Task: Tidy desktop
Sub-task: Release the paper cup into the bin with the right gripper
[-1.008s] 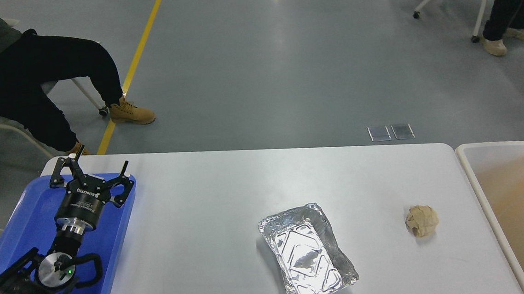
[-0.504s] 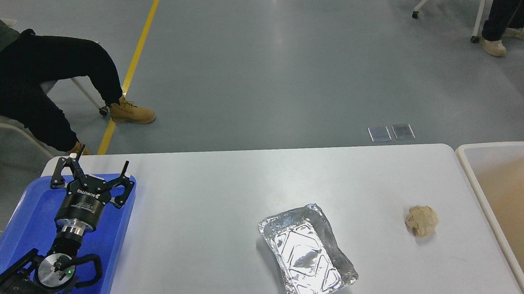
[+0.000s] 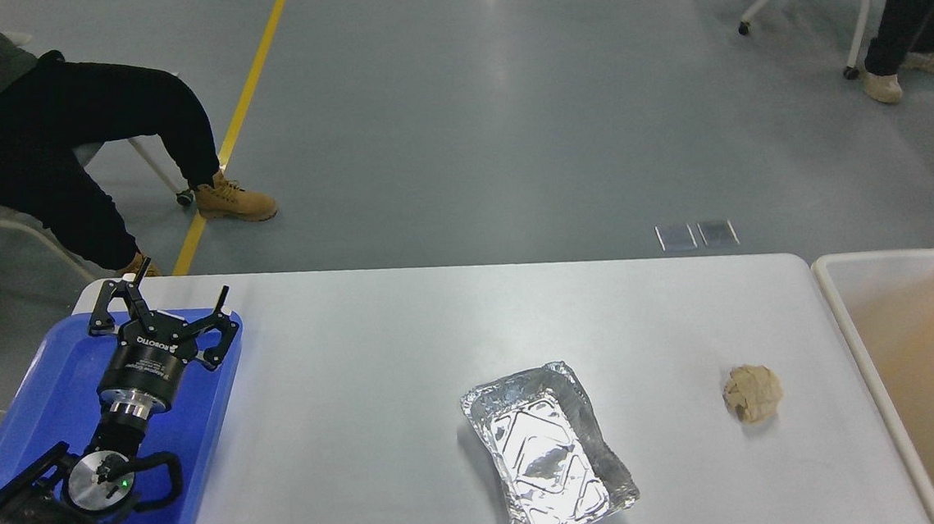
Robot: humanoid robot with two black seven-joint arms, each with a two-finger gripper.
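Hovering spread wide and empty over the blue tray (image 3: 40, 390), the left gripper (image 3: 159, 304) stayed well clear of the thin foil container (image 3: 548, 454) on the worktop (image 3: 376, 367).

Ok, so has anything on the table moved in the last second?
Nothing visibly changed. The left end effector hangs open over the blue plastic tray as before, and the crinkled foil container and the crumpled brown paper ball lie where they were on the pale grey-white desktop.
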